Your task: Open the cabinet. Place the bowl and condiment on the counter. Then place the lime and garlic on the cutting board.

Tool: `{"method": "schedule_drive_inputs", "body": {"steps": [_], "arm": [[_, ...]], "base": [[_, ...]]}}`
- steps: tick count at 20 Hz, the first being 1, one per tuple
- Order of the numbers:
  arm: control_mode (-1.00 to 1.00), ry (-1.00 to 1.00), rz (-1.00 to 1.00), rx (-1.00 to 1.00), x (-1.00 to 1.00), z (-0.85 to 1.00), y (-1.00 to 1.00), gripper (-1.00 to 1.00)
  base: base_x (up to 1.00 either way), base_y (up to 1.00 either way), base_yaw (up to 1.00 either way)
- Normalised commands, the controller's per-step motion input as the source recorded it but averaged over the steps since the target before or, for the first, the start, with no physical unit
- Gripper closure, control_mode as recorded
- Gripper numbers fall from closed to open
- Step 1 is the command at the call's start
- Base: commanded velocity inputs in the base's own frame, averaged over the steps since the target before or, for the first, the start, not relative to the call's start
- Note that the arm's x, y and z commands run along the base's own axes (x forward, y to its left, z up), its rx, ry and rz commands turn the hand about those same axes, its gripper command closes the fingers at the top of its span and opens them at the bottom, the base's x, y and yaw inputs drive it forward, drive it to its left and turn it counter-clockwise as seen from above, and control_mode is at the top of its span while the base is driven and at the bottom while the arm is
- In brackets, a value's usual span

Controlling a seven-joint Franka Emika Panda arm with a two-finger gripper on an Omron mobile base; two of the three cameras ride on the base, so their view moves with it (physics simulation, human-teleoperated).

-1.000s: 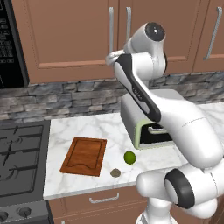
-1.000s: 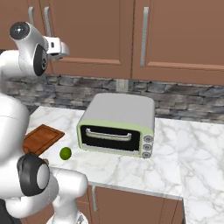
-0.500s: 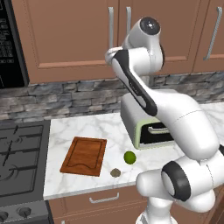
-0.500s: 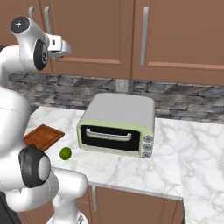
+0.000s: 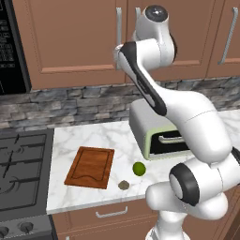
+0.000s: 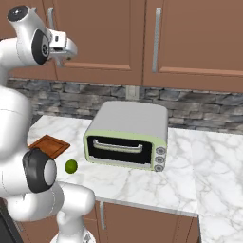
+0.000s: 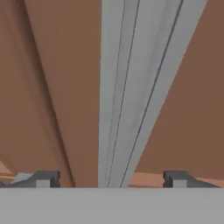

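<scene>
A white marble counter [image 5: 89, 136] with grey veins runs below a grey stacked-stone backsplash [image 5: 70, 103], and the brown wooden cabinet [image 5: 70, 42] hangs above it with both panelled doors shut. Each door carries a long silver bar handle [image 5: 118, 26] set vertically; in the hand view we see one such handle [image 7: 131, 87] as a pale ribbed strip running from the top of the picture down between the fingertips, its long axis along the line of sight of the camera.

We find the gripper [image 7: 111, 179] raised in front of the cabinet doors, at handle height. Its two dark fingertips [image 7: 41, 178] stand wide apart, one on each side of the handle, with brown door panel visible between each tip and the bar. We see nothing held.

On the counter, the cutting board [image 5: 90, 167] lies flat: a reddish-brown rectangle with a groove round its edge, its long axis running from the counter front toward the wall, slightly skewed. The board lies just beside the black stove top [image 5: 21, 164]. The lime [image 5: 138, 168], a smooth bright green ball, rests on the marble to the right of the board and apart from it. The garlic [image 5: 123, 184], a smaller grey-brown lump, sits near the lime, closer to the counter front. Behind them stands a pale green toaster oven [image 6: 127, 135] with a grey rounded top, a dark glass door and a horizontal handle.
</scene>
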Motion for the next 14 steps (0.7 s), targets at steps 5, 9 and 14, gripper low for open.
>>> {"method": "schedule_drive_inputs", "body": {"steps": [5, 9, 14], "arm": [[-1.00, -0.21, 0.00, 0.00, 0.00, -0.09, -0.57, 1.00], [-1.00, -0.04, 0.00, 0.00, 0.34, 0.00, -0.48, 1.00], [-1.00, 0.01, -0.01, 0.01, 0.22, 0.12, -0.41, 1.00]], "base": [[0.00, 0.00, 0.00], [0.00, 0.00, 0.00], [0.00, 0.00, 0.00]]}}
